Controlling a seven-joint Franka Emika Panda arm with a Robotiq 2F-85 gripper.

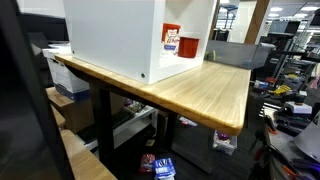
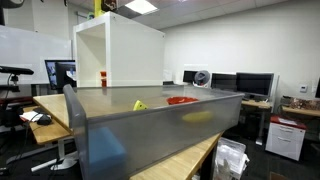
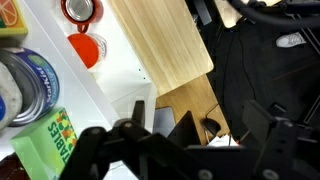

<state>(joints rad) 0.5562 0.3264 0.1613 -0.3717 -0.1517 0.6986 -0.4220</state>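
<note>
- Gripper (image 3: 195, 128): jaws apart, empty, just off the white shelf box (image 3: 125, 62).
- Red cup (image 3: 87, 48) at 10 o'clock; tin can (image 3: 35, 80) at 9.
- Judgement: hold the jaws wide and clear the shelf edge.

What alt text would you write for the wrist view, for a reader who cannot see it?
The open gripper fills the bottom of the view, with nothing between its fingers. At the left, a white cabinet holds cans, a red cup and a green box. To the right are a wooden table and a dark floor.
</note>
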